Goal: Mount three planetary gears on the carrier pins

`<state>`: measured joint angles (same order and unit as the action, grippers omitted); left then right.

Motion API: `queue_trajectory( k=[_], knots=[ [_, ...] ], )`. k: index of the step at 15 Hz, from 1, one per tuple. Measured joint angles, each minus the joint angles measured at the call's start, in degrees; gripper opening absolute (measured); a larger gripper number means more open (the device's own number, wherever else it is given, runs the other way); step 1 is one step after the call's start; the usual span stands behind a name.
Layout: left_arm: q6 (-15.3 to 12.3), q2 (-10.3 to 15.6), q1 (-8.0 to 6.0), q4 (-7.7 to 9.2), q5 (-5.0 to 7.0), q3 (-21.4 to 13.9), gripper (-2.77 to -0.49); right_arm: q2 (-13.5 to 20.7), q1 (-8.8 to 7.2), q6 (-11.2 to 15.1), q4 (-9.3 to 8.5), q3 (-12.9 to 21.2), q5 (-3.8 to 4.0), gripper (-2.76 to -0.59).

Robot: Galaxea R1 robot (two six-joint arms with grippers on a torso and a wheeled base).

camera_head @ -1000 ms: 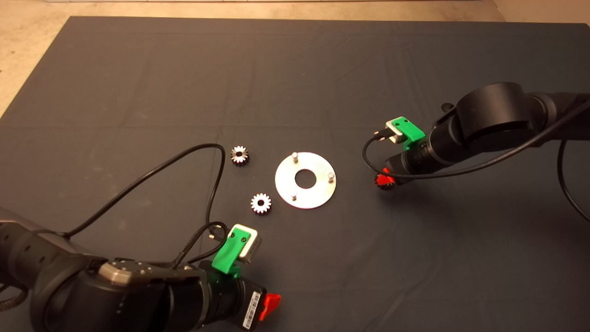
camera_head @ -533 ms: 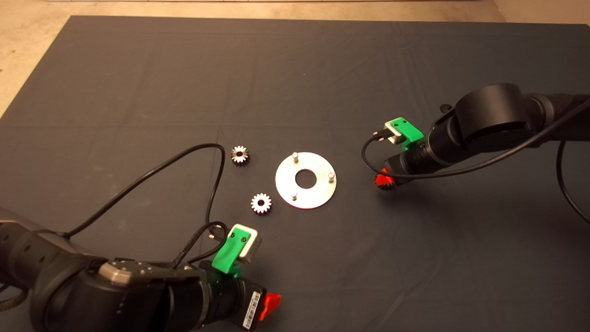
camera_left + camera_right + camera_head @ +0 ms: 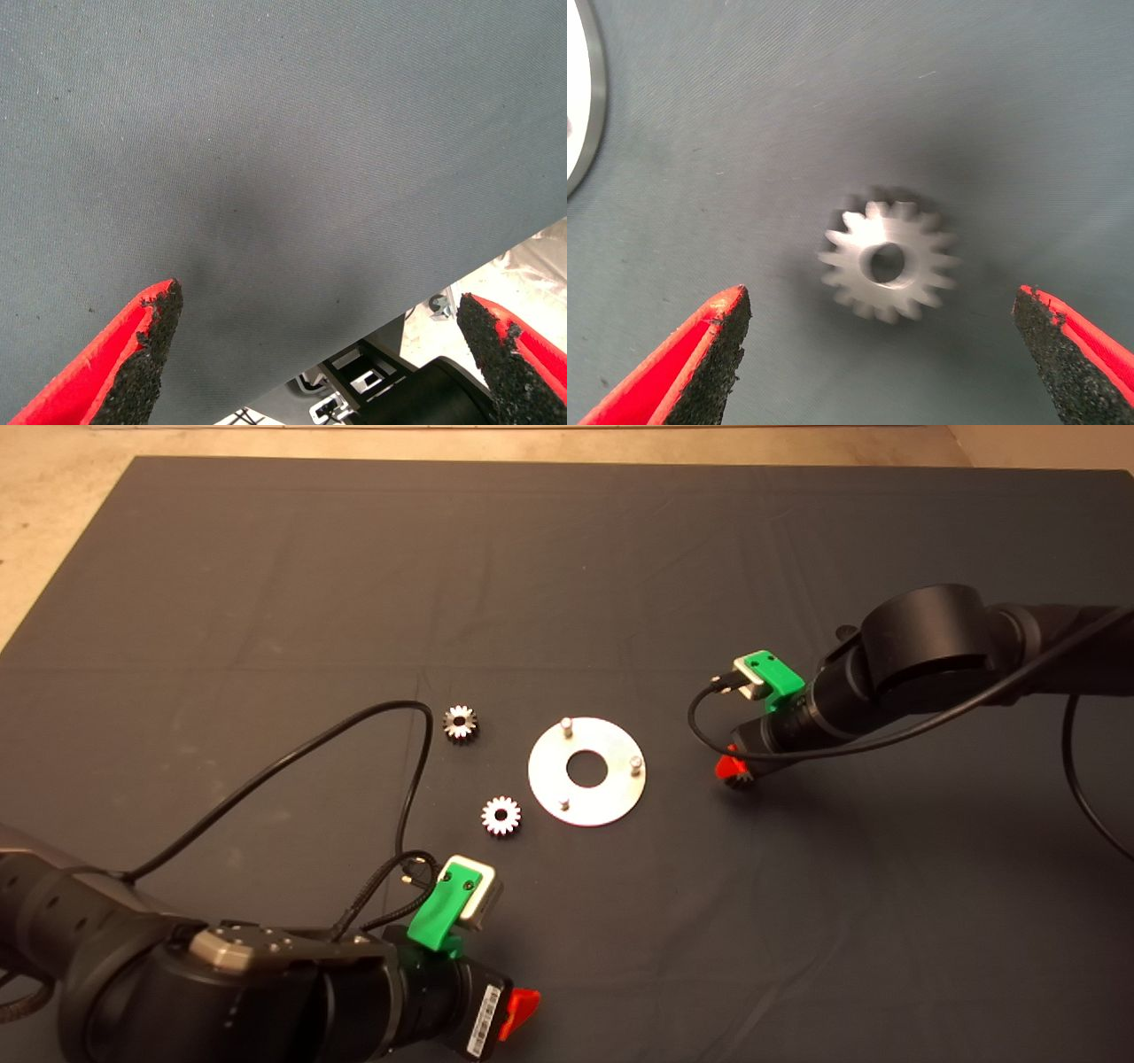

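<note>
The shiny round disc lies mid-mat with three carrier pins standing bare. Two planetary gears lie flat to its left: one farther back, one nearer. A third gear lies flat on the mat right of the disc. My right gripper hangs over it, open, with the gear centred between the fingers and untouched. The disc's rim shows beside it. My left gripper is parked at the lower left edge, open over bare mat.
A black cable from the left arm loops across the mat close to the farther gear. The mat's near edge and part of the robot base show in the left wrist view. Bare floor borders the mat at the far left.
The right arm has crept slightly left and away, bringing its gripper closer over the third gear. The left arm, disc and other two gears have not moved.
</note>
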<state>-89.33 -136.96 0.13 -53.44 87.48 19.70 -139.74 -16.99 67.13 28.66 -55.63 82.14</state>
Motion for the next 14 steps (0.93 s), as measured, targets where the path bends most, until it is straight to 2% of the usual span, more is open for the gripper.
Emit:
queue_trajectory(
  k=[2, 6, 14],
  knots=[
    [0.0, 0.0, -0.02, -0.02, -0.02, 0.0, -1.04, -1.4, 0.76, 0.0, 0.00, -0.4, -0.39, -1.15],
    [0.0, 0.3, -0.02, -0.13, -0.02, 0.0, -1.04, -1.5, 0.81, 0.0, -0.02, -0.5, -0.56, -1.15],
    [0.0, 0.3, -0.01, -0.22, 0.00, 0.0, -1.04, -1.4, 0.79, -0.9, -0.02, -0.9, -0.22, -1.15]
  ],
)
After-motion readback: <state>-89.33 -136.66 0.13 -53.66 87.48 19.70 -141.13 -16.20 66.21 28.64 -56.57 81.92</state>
